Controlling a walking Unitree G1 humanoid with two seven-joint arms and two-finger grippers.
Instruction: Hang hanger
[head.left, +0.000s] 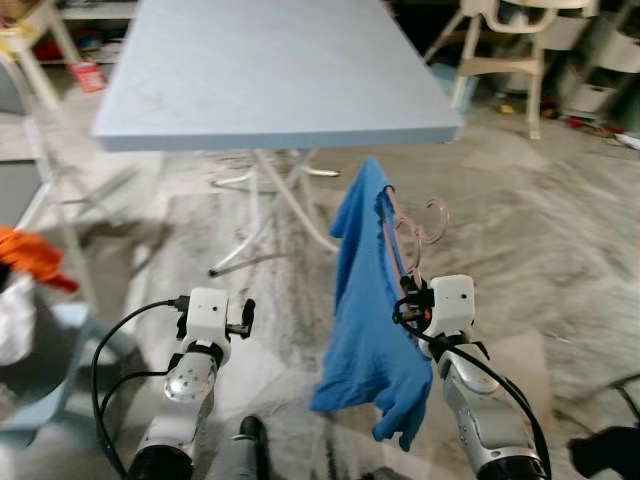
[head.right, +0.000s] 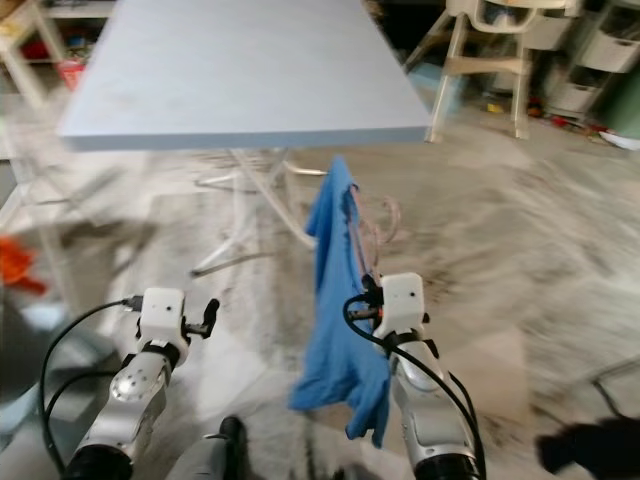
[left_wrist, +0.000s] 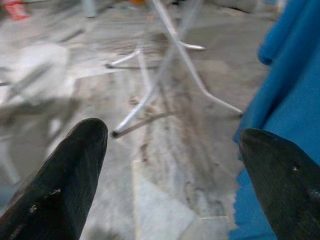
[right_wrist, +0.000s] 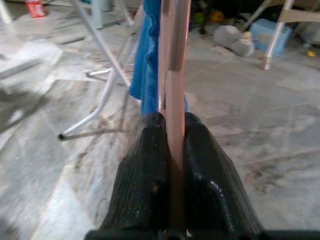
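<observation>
The right gripper (right_wrist: 172, 165) pinches its black fingers (right_wrist: 142, 170) tight on a thin pink hanger (right_wrist: 172, 75), held up before the table (head.left: 280, 120) with a blue shirt (head.left: 365, 330) draped over it. The left gripper (left_wrist: 172, 165) hangs spread and empty. The load looks light, stiff wire under limp cloth that could slide, so the frame is the best place to hold.

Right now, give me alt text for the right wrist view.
The right gripper is shut on a pink hanger that runs away from the camera, with a blue cloth draped on it. Marble floor and white table legs lie beyond.
</observation>
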